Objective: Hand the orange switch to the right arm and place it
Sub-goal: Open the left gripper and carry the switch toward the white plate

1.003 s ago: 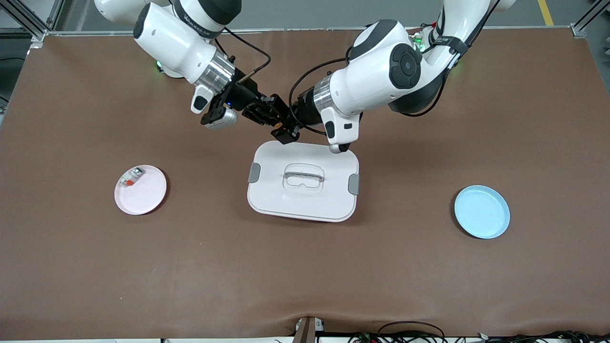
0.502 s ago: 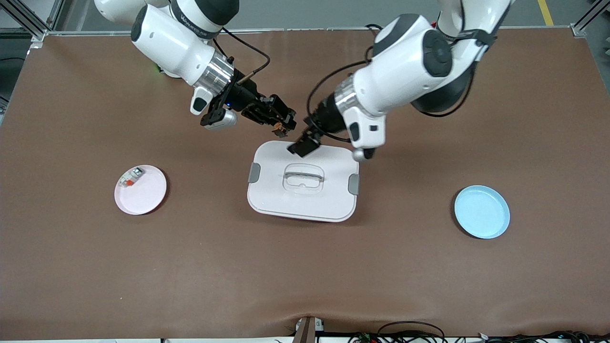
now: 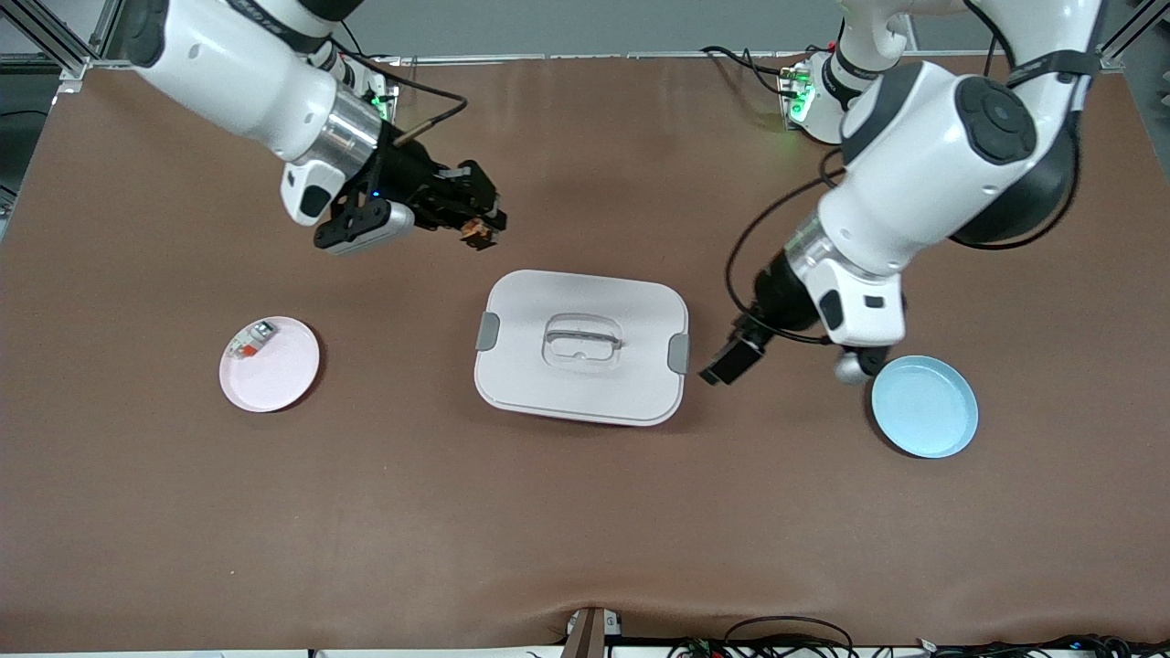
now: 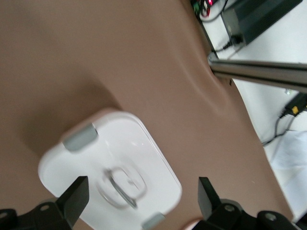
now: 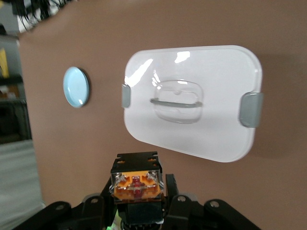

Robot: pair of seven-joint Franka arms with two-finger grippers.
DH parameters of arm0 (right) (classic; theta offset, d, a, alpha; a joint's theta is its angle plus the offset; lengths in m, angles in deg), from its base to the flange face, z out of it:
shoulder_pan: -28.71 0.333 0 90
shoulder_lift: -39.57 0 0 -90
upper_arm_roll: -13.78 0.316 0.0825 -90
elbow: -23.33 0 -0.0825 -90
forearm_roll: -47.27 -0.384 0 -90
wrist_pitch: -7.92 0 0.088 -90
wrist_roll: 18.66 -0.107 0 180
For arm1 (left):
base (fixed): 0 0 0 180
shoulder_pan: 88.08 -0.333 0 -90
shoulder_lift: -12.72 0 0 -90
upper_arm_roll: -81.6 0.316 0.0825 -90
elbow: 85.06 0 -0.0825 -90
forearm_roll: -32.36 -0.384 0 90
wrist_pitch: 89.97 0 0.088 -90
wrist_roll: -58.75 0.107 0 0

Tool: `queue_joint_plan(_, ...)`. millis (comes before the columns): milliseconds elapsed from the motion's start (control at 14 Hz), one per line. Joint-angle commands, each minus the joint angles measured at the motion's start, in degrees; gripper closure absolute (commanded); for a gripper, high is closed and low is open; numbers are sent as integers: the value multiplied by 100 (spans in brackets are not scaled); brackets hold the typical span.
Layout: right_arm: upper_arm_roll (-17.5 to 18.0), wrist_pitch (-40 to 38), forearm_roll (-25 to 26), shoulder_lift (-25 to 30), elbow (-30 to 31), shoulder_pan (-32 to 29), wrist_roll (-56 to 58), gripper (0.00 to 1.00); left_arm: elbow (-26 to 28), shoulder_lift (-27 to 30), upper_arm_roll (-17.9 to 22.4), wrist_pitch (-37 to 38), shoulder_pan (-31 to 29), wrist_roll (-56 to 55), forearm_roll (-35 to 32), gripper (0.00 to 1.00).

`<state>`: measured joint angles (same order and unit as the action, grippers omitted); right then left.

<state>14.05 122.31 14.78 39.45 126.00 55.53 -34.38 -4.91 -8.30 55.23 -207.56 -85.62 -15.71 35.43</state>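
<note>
Left hand (image 3: 727, 366) withdrew open; right hand (image 3: 483, 228) grips orange switch (image 3: 475, 230).

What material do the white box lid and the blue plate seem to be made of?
White box lid: probably glossy moulded plastic, since bright reflections show on it in the right wrist view; its grey side clips look matte. Blue plate: likely plastic with a smooth satin finish, uniform in colour; ceramic is possible.

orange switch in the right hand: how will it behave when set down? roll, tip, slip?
The orange switch looks blocky and flat-faced, so it probably won't roll. It seems rigid and light, held pinched in the right hand. Its glossy clear top suggests slick plastic; it might tip if released tilted.
</note>
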Motion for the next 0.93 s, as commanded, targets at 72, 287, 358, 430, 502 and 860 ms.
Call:
queue_joint_plan(72, 69, -951, 1064, 29, -27, -650, 1655, 100, 53, 55, -17, 447, -334, 992, -797, 0)
queue_joint_plan(287, 69, -1138, 2130, 21, 130, -976, 3124, 100, 53, 107, -26, 719, -720, 1704, -1028, 0)
queue_joint_plan(358, 69, -1112, 2385, 21, 192, -1107, 3580, 100, 44, 151, -18, 894, -843, 1889, -1036, 0)
queue_joint_plan(430, 69, -1086, 2631, 3, 228, -1204, 4029, 100, 44, 239, -17, 1044, -957, 2134, -1036, 0)
queue_joint_plan(502, 69, -1007, 2842, 3, 306, -1275, 4364, 100, 44, 327, -17, 1211, -1098, 2450, -1036, 0)
queue_joint_plan(860, 69, 318, 3398, 21, 1324, -1618, 5788, 100, 44, 819, -26, 1932, -1696, 4050, -1036, 0)
